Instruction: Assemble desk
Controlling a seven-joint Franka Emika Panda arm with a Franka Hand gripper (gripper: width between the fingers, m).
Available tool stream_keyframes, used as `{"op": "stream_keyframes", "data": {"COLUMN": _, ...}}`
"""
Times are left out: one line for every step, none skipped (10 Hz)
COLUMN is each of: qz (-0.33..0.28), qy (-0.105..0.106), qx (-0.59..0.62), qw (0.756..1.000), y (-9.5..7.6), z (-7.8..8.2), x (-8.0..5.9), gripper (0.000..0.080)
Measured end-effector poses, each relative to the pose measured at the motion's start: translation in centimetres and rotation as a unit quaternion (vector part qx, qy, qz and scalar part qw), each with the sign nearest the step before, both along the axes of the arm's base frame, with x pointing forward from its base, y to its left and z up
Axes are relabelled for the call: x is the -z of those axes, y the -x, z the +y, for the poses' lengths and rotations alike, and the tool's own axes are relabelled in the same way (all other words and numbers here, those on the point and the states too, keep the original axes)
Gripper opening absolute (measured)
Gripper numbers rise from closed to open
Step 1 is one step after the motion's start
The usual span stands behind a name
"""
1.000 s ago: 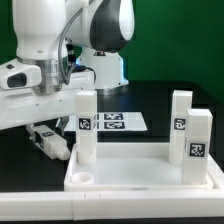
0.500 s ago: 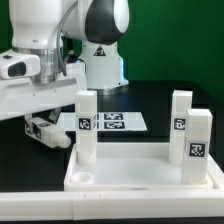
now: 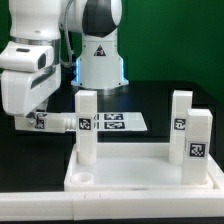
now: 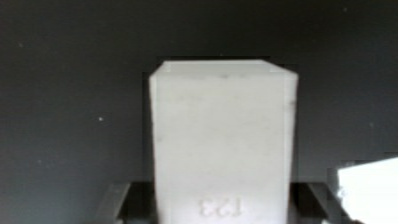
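The desk's white rimmed panel (image 3: 140,181) lies at the front with three legs standing upright in it: one at the exterior view's left (image 3: 87,128) and two at its right (image 3: 181,118) (image 3: 198,146). A round corner hole (image 3: 85,179) shows open at the front left. My gripper (image 3: 38,121) is shut on the fourth leg (image 3: 57,123), holding it level above the table, left of the panel. In the wrist view the leg (image 4: 222,130) fills the gap between my fingers (image 4: 135,202), with my gripper (image 4: 224,207) closed on its sides.
The marker board (image 3: 118,122) lies flat on the black table behind the panel. The robot's base (image 3: 100,60) stands behind it. A white patch (image 4: 370,190) shows in one corner of the wrist view.
My gripper has risen and swung towards the exterior view's left with the leg in it. The leg has swung round level, from slanting towards the camera to lying across the view. The panel and standing legs have not moved.
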State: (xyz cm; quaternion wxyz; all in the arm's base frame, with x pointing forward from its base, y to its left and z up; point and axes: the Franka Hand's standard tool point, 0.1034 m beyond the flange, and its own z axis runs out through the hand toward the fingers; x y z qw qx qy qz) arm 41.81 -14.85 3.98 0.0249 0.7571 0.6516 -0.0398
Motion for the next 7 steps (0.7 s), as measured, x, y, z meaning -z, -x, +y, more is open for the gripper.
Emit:
{"op": "stream_keyframes", "data": {"qz": 0.004, "qy": 0.004, "qx": -0.029, "qw": 1.0, "y": 0.0, "z": 0.0, "x": 0.1, "gripper": 0.0284}}
{"op": "stream_keyframes", "data": {"qz": 0.01, "qy": 0.006, "qx": -0.133, "qw": 0.991, "y": -0.4, "z": 0.7, "x": 0.4, "gripper": 0.0284}}
{"op": "stream_keyframes", "data": {"qz": 0.017, "qy": 0.004, "qx": -0.232, "qw": 0.973, "y": -0.2, "z": 1.3, "x": 0.7, "gripper": 0.0284}}
{"op": "stream_keyframes", "data": {"qz": 0.025, "qy": 0.002, "qx": -0.304, "qw": 0.952, "y": 0.8, "z": 0.6, "x": 1.0, "gripper": 0.0284}}
{"op": "stream_keyframes", "data": {"qz": 0.035, "qy": -0.005, "qx": -0.286, "qw": 0.958, "y": 1.6, "z": -1.1, "x": 0.8, "gripper": 0.0284}}
{"op": "stream_keyframes", "data": {"qz": 0.039, "qy": 0.0, "qx": -0.316, "qw": 0.948, "y": 1.6, "z": -1.6, "x": 0.7, "gripper": 0.0284}}
{"op": "stream_keyframes", "data": {"qz": 0.046, "qy": 0.003, "qx": -0.345, "qw": 0.937, "y": 1.8, "z": -1.7, "x": 0.8, "gripper": 0.0284}}
